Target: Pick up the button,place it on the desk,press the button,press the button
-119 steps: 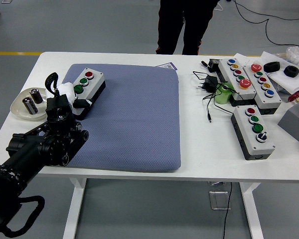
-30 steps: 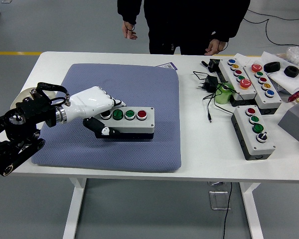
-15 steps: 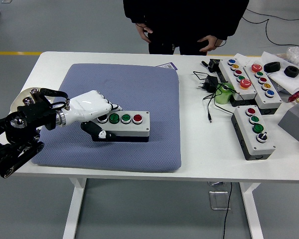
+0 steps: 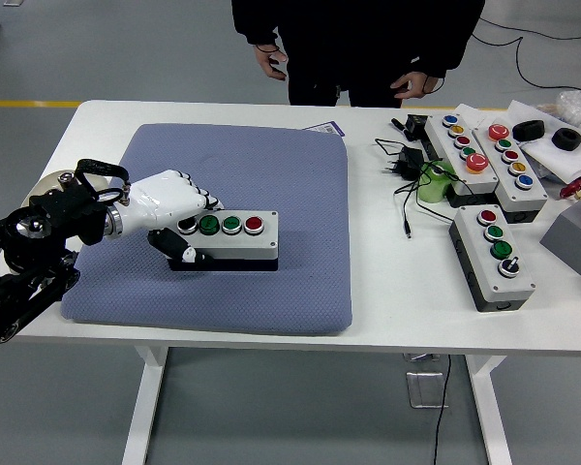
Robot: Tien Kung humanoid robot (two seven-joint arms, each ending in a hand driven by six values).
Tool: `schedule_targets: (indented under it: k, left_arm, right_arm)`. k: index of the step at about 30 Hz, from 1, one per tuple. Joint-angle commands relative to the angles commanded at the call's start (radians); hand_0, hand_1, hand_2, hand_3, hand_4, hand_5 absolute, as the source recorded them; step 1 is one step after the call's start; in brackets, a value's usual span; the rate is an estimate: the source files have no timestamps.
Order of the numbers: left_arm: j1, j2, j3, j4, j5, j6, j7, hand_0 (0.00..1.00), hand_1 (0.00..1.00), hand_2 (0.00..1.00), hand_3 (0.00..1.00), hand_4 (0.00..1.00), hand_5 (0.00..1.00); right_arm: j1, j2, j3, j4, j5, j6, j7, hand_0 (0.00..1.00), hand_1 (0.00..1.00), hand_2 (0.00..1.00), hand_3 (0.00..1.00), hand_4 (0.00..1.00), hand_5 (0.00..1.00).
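The white surface (image 4: 223, 329) carries a large blue-grey mat (image 4: 271, 174) across its left half, and the mat is soft. That is the first risk: a box set down on padding can rock or sink when a button is pushed, so a press may land off-centre or fail to register.

At the far side a person (image 4: 358, 39) stands close to the edge, with one hand (image 4: 271, 63) and the other hand (image 4: 412, 85) hanging near the surface. If either reaches in while the arm moves, the two could collide.

On the right lie several spare button boxes (image 4: 492, 254) and a tangle of black cable (image 4: 407, 189), well apart from the work, so they pose little danger unless the box is carried far to the right.

The button box (image 4: 234, 237) lies on the mat, near its middle, long side running left to right. The left hand (image 4: 169, 203) is clamped on its left end, white fingers (image 4: 201, 201) curled over the top and a dark thumb against the front face. I cannot tell whether the box rests fully on the mat or is held slightly up. Those fingers cover the leftmost button, so releasing carelessly could drag the box or trigger a press too early. The green buttons (image 4: 220, 225) and the red button (image 4: 254, 225) sit close together, so a broad fingertip might strike two at once.

The right hand is out of view.
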Motion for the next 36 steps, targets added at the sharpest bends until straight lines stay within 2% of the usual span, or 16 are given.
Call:
schedule_targets:
  k: [2,3,7,9,12,14,15,20,21,23,26,27,30,32,33,36]
  left_arm:
    - [0.003,0.002,-0.007,-0.004,-0.001,-0.011,0.000,0.858,0.875,0.895,0.683,0.998,0.460]
    - [0.004,0.002,-0.011,-0.007,-0.002,-0.015,0.000,0.964,0.981,0.998,0.818,0.998,0.486]
    - [0.032,0.012,-0.075,-0.058,-0.048,-0.070,0.009,0.964,0.981,0.998,0.818,0.998,0.486]
    - [0.053,0.023,-0.125,-0.108,-0.074,-0.109,0.014,0.990,0.998,0.998,0.862,0.998,0.500]
    - [0.081,0.040,-0.200,-0.197,-0.088,-0.158,0.018,0.990,0.998,0.998,0.862,0.998,0.500]
    - [0.092,0.046,-0.241,-0.247,-0.092,-0.178,0.022,0.990,0.998,0.998,0.862,0.998,0.500]
    - [0.101,0.050,-0.268,-0.278,-0.096,-0.188,0.034,0.974,0.990,0.998,0.897,0.998,0.375]
    - [0.136,0.058,-0.369,-0.419,-0.048,-0.211,0.104,0.974,0.990,0.998,0.897,0.998,0.375]
    - [0.142,0.059,-0.382,-0.447,-0.034,-0.216,0.123,0.528,0.583,0.696,0.875,0.683,0.002]
    - [0.149,0.062,-0.393,-0.489,-0.025,-0.224,0.165,0.528,0.583,0.696,0.875,0.683,0.002]
    - [0.155,0.065,-0.399,-0.554,0.000,-0.269,0.238,0.528,0.583,0.696,0.875,0.683,0.002]
    - [0.156,0.066,-0.397,-0.570,0.000,-0.280,0.258,0.179,0.192,0.275,0.863,0.312,0.002]
    - [0.161,0.066,-0.385,-0.602,0.000,-0.324,0.319,0.179,0.192,0.275,0.863,0.312,0.002]
    - [0.164,0.065,-0.377,-0.607,0.000,-0.341,0.335,0.179,0.192,0.275,0.863,0.312,0.002]
    - [0.165,0.065,-0.372,-0.607,0.000,-0.346,0.336,0.048,0.066,0.182,0.828,0.002,0.002]
    - [0.170,0.063,-0.358,-0.605,0.000,-0.352,0.339,0.048,0.066,0.182,0.828,0.002,0.002]
  right_arm:
    - [0.001,0.000,0.001,0.000,-0.001,0.001,0.001,0.748,0.701,0.713,0.582,0.182,0.135]
    - [0.001,0.000,0.001,0.000,-0.002,0.002,0.001,0.750,0.702,0.713,0.583,0.182,0.135]
    - [0.003,0.000,0.004,0.000,-0.006,0.005,0.002,0.750,0.702,0.713,0.583,0.182,0.135]
    - [0.004,0.000,0.004,0.000,-0.007,0.006,0.002,0.750,0.702,0.714,0.583,0.183,0.136]
    - [0.004,0.000,0.004,0.000,-0.005,0.005,0.003,0.750,0.702,0.714,0.583,0.183,0.136]
    - [0.004,-0.001,0.004,0.000,-0.006,0.005,0.003,0.750,0.702,0.714,0.583,0.183,0.136]
    - [0.004,-0.001,0.005,0.000,-0.007,0.005,0.003,0.749,0.701,0.714,0.582,0.182,0.135]
    - [0.003,-0.002,0.004,0.000,-0.005,0.004,0.004,0.749,0.701,0.714,0.582,0.182,0.135]
    - [0.003,-0.002,0.004,0.000,-0.005,0.004,0.005,0.749,0.702,0.714,0.582,0.182,0.135]
    - [0.003,-0.001,0.003,0.000,-0.003,0.003,0.005,0.749,0.702,0.714,0.582,0.182,0.135]
    - [0.003,-0.001,0.002,0.000,-0.001,0.003,0.005,0.749,0.702,0.714,0.582,0.182,0.135]
    - [0.003,-0.001,0.001,0.000,-0.001,0.002,0.005,0.749,0.702,0.714,0.583,0.182,0.136]
    - [0.003,-0.001,0.000,0.000,0.001,0.002,0.005,0.749,0.702,0.714,0.583,0.182,0.136]
    - [0.004,-0.001,-0.001,0.000,0.003,0.002,0.005,0.749,0.702,0.714,0.583,0.182,0.136]
    - [0.004,-0.001,-0.001,0.000,0.003,0.002,0.005,0.749,0.702,0.714,0.583,0.182,0.136]
    - [0.004,-0.001,-0.002,0.000,0.002,0.001,0.005,0.749,0.702,0.714,0.583,0.182,0.136]
